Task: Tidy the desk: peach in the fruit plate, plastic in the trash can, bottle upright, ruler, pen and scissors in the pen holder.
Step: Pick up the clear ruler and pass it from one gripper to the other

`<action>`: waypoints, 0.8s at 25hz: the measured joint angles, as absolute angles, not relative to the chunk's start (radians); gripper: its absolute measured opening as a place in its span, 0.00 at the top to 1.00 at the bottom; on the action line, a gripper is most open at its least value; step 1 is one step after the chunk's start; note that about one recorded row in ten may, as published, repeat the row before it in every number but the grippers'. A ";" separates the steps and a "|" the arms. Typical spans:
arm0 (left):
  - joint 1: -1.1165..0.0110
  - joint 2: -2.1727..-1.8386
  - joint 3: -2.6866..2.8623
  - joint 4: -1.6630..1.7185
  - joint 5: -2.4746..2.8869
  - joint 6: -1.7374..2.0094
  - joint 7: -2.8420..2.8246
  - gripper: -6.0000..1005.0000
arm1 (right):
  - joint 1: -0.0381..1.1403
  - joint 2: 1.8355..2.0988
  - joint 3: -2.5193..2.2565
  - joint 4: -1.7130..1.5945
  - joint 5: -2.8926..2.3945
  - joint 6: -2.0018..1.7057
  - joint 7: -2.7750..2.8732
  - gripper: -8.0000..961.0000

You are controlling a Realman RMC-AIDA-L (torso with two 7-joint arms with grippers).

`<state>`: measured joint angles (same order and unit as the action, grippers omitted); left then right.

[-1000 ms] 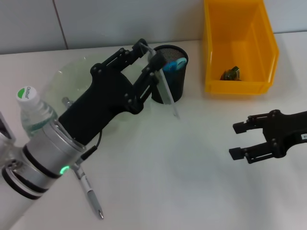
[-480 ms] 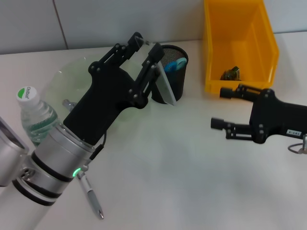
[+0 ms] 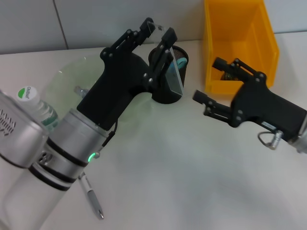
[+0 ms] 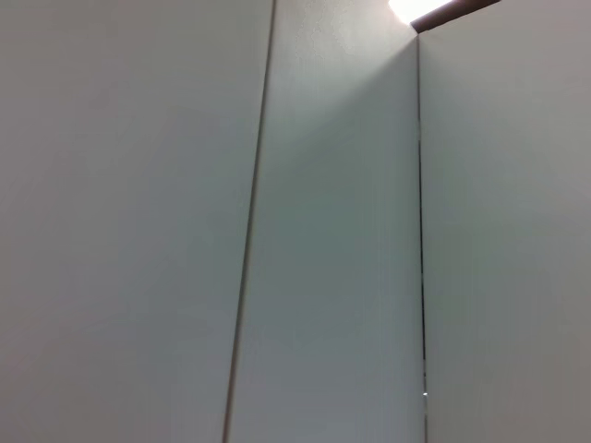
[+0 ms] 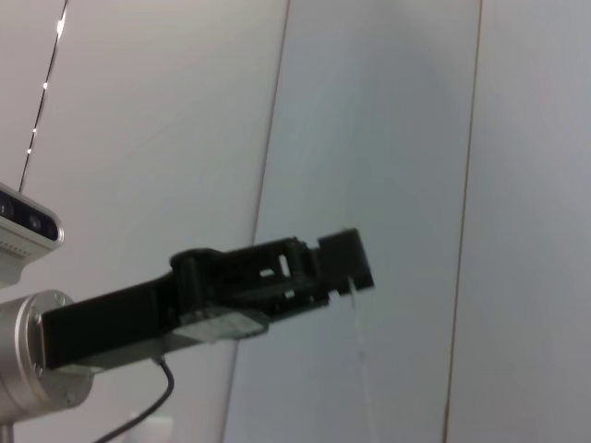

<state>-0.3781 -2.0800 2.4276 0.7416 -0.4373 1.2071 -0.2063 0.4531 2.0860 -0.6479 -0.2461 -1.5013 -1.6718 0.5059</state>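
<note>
Head view shows my left claw [image 3: 160, 45] raised higher than a second ago, now right over the black mesh pen holder [image 3: 168, 88] near the back of the white worktop [image 3: 192, 182]. Its fingers are closed on the ruler [image 3: 173, 77], which hangs steeply tilted with its lower end in front of the cup's side, below the rim; the tip is not inside yet. The blue scissors [image 3: 180, 62] already stand in the cup. My right claw [image 3: 207, 81] has swung in from the right edge and hovers open and empty between the cup and the orange trash can [image 3: 240, 43]. The pen [image 3: 92, 200] lies loose on the worktop near me, the bottle [image 3: 34, 105] stands upright at my left, beside the fruit plate [image 3: 64, 76]. So I judge the ruler's handover to my right claw is nearly ready, with the pen left.
</note>
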 joint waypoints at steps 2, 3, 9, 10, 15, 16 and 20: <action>-0.383 -2.080 2.428 0.752 -0.456 1.184 -0.201 0.61 | 0.476 2.087 -0.641 -0.197 -1.489 -1.662 0.448 0.22; -0.383 -2.080 2.428 0.752 -0.456 1.184 -0.201 0.61 | 0.476 2.087 -0.641 -0.197 -1.489 -1.662 0.448 0.22; -0.399 -2.080 2.431 0.766 -0.489 1.135 -0.170 0.61 | 0.544 2.088 -0.635 -0.096 -1.447 -1.625 0.365 0.22; -0.404 -2.080 2.439 0.776 -0.498 1.129 -0.141 0.61 | 0.560 2.090 -0.626 -0.079 -1.447 -1.617 0.351 0.23; -0.410 -2.080 2.477 0.801 -0.557 1.110 -0.035 0.61 | 0.601 2.091 -0.597 -0.027 -1.445 -1.592 0.312 0.23; -0.410 -2.080 2.477 0.801 -0.557 1.110 -0.035 0.61 | 0.601 2.091 -0.597 -0.027 -1.445 -1.592 0.312 0.23; -0.416 -2.080 2.485 0.805 -0.579 1.099 -0.015 0.61 | 0.629 2.091 -0.570 0.020 -1.445 -1.580 0.256 0.24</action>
